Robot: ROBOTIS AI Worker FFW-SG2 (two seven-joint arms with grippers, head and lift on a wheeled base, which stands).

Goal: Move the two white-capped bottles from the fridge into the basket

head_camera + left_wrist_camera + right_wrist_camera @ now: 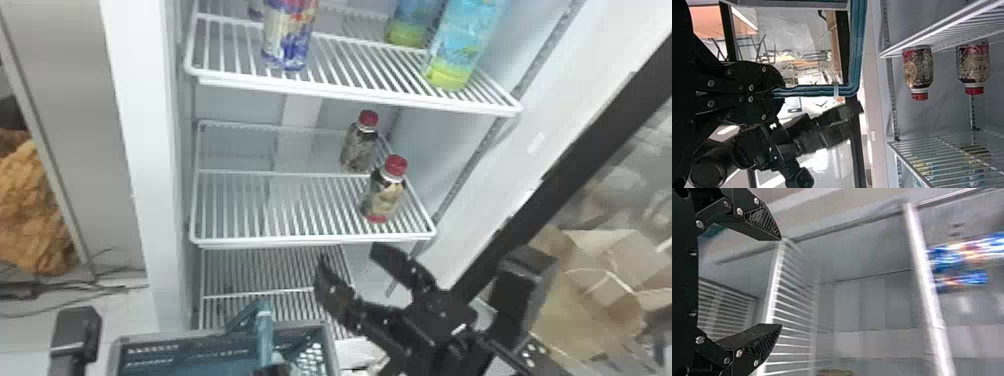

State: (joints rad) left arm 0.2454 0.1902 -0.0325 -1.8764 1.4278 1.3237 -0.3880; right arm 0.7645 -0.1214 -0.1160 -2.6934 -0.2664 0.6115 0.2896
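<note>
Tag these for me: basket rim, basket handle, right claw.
basket rim (330, 350): head view, on the rim's right side.
basket handle (857, 47): left wrist view, on its teal bar beside the fridge.
right claw (781, 282): right wrist view, midway between its open fingertips.

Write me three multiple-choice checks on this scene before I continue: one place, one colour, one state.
1. On which fridge level do the two bottles stand?
A) Upper
B) Middle
C) Lower

2. What colour are their caps?
A) White
B) Blue
C) Red

3. How is the right gripper?
A) Open, empty
B) Shut on a bottle
C) Shut, empty

Key:
1 B: the wire shelf under them has others above and below.
2 C: both caps show red, despite the task's "white-capped".
3 A: its fingers stand apart with nothing between.
</note>
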